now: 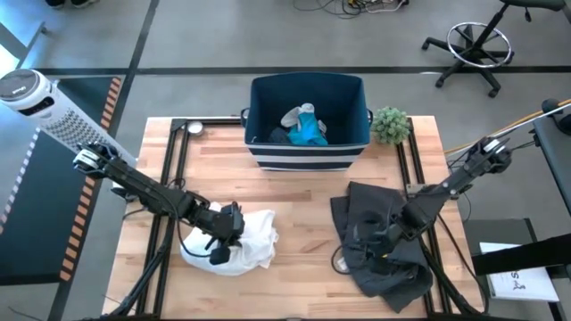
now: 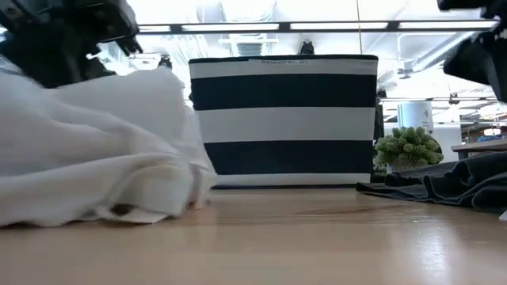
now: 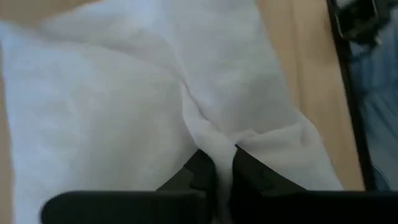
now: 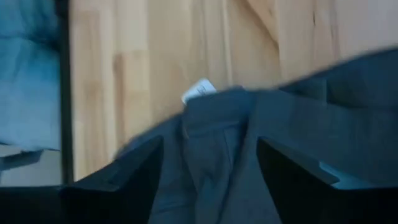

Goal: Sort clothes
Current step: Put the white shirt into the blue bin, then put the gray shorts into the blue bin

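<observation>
1. Two large garments lie apart on the pale wooden desk [image 1: 294, 169], one to each arm, presumably so each can be handled without tangling in the other.
2. On the left, the bunched white fabric garment [image 1: 243, 239] sits near the front edge. The left claw [image 1: 223, 239] is down on it, and the left wrist view shows a ridge of white cloth [image 3: 214, 140] pinched between its narrowly closed fingers [image 3: 198, 174]. The pinch gathers a fold, which looks like a hold for lifting the piece.
3. On the right, the crumpled dark grey fabric garment [image 1: 379, 241] spreads over the front right of the desk. The right claw [image 1: 385, 239] hangs over it with its fingers [image 4: 292, 171] wide apart, straddling a raised fold that carries a small white label [image 4: 199, 90]. It grips nothing yet; the spread looks like a stance for closing on that fold.
4. At the back centre stands the navy fabric bin with white stripes [image 1: 308, 152], open-topped, already holding a teal-blue piece [image 1: 308, 132] and a grey piece [image 1: 294, 116]. Its central place seems to put it within reach of both arms.
5. Beside the bin's right end sits a small green plant [image 1: 390, 125], clear of the work.
</observation>
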### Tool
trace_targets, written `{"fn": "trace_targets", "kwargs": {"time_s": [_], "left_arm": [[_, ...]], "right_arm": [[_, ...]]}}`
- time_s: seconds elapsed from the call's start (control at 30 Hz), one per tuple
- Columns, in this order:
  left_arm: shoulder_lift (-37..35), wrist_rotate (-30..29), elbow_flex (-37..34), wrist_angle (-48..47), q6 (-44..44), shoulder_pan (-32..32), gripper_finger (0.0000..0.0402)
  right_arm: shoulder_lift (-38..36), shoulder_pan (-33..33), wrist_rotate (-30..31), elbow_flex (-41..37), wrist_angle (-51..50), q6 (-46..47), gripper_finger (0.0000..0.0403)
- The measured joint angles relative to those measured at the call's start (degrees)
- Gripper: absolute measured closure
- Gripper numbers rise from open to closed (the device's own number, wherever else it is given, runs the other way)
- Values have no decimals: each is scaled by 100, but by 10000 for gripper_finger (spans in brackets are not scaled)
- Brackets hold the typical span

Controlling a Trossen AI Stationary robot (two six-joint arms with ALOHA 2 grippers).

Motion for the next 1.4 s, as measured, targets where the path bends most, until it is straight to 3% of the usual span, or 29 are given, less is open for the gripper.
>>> {"fn": "trace_targets", "kwargs": {"time_s": [0.33, 0.43, 0.63, 0.73, 0.83, 1.07, 1.23, 1.4], "left_arm": [[-2, -291, 358, -144, -13, 4, 245], [-7, -341, 666, -556, 126, 2, 204], [-15, -1082, 1600, -1632, 660, -4, 150], [-28, -1598, 2059, -1921, 1011, -7, 147], [-64, -1870, 2321, -1932, 1307, -6, 157], [-382, -2355, 2497, -1785, 1885, -20, 194], [-781, -2900, 2287, -1152, 2465, -15, 210], [-1178, -3150, 1790, -166, 2994, -17, 221]], "right_arm": [[1132, 208, -186, 0, -88, -146, 114], [1440, 210, -359, 10, -40, -156, 115], [1832, 204, -364, 35, -30, -183, 118], [1960, 190, -328, 39, -33, -223, 138], [2038, 182, -254, 37, -66, -302, 189], [1902, 35, -239, 6, -97, -618, 379], [1575, -148, -259, 45, -121, -770, 386], [1219, -247, 508, 773, -632, -1168, 397]]}}
